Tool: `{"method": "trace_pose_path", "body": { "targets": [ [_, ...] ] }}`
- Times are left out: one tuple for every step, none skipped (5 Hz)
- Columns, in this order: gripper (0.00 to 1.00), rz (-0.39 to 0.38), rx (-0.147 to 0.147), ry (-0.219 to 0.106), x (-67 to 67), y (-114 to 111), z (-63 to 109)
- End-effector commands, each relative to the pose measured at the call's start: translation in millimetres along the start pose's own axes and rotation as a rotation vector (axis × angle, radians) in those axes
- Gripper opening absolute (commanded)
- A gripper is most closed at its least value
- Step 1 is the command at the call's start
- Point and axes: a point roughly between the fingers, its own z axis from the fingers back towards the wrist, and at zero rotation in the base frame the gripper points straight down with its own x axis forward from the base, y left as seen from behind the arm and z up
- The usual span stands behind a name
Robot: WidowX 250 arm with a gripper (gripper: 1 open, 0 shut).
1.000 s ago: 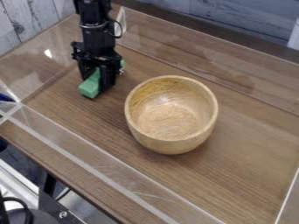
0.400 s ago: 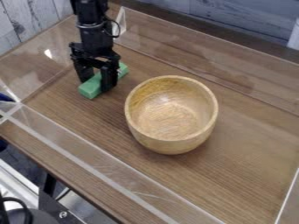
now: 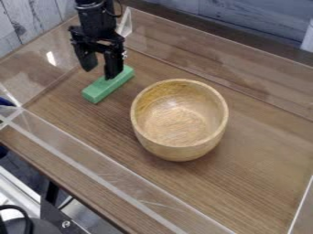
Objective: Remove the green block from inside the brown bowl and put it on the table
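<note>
Moved: gripper (image 3: 101, 62) has lifted off the green block (image 3: 108, 84), jaws spread, empty.
Block: flat on table (image 3: 244, 101), beside brown bowl (image 3: 180, 119).

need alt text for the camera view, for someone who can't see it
A green block lies flat on a wood-grain table, left of an empty light-brown wooden bowl. The robot's black tool hangs open just above the block, not holding it. Clear acrylic walls edge the table.
</note>
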Motion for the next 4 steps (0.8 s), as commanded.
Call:
{"method": "trace_pose_path", "body": {
  "targets": [
    [1.0, 0.023, 0.029, -0.096, 2.4, 10, 35.8],
    [1.0, 0.042, 0.023, -0.115, -2.9, 14, 46.1],
    [1.0, 0.062, 0.012, -0.133, -6.3, 21, 54.8],
    [1.0, 0.079, 0.018, -0.14, -6.5, 27, 56.7]
  ]
}}
